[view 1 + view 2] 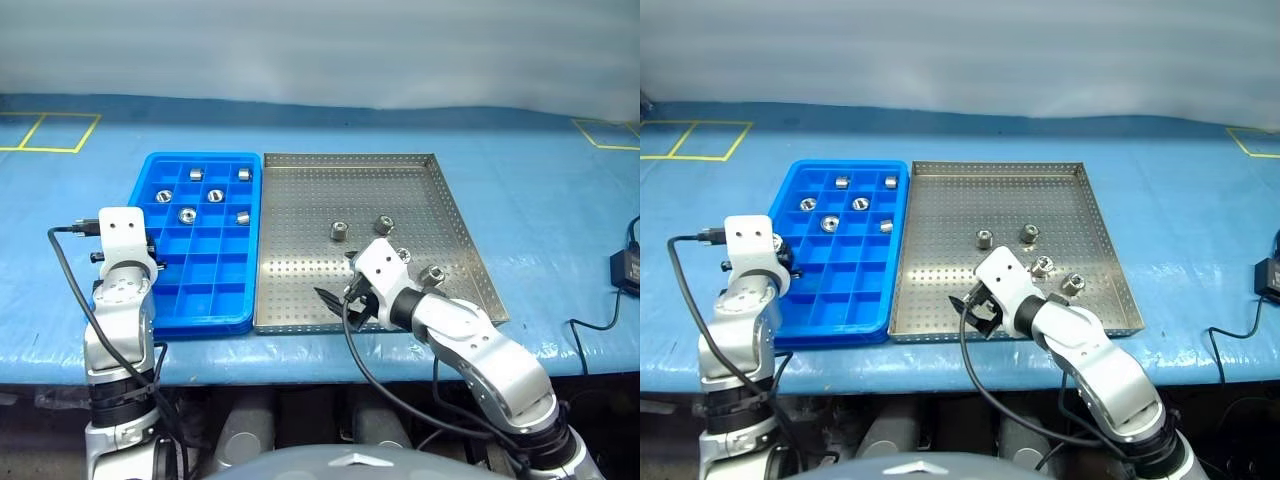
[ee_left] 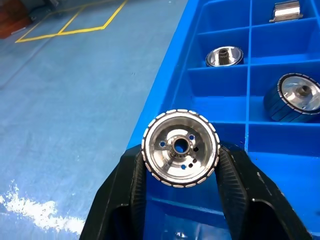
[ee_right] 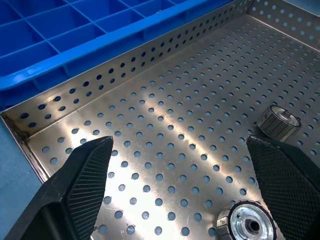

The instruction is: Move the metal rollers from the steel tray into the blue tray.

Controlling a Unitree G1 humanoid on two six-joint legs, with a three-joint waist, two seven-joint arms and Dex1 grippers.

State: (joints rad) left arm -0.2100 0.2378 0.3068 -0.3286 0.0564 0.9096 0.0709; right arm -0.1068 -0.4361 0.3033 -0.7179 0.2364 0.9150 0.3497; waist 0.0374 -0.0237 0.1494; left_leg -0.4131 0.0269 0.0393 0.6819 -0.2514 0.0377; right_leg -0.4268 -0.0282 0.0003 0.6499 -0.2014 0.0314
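Observation:
My left gripper (image 2: 181, 157) is shut on one metal roller (image 2: 181, 148), holding it over the left rim of the blue tray (image 1: 215, 275). Several rollers lie in the blue tray's far compartments, among them one (image 1: 186, 214) near the middle. The steel tray (image 1: 330, 280) sits right of the blue tray and holds several rollers (image 1: 339, 231) toward its right half. My right gripper (image 3: 180, 145) stands open and empty low over the steel tray's near left corner, with two rollers (image 3: 246, 224) (image 3: 278, 121) close by its fingers.
Both trays rest on a blue table top whose front edge runs just below them. A black power adapter (image 1: 625, 270) with a cable lies at the far right. Yellow tape squares (image 1: 58, 132) mark the back corners.

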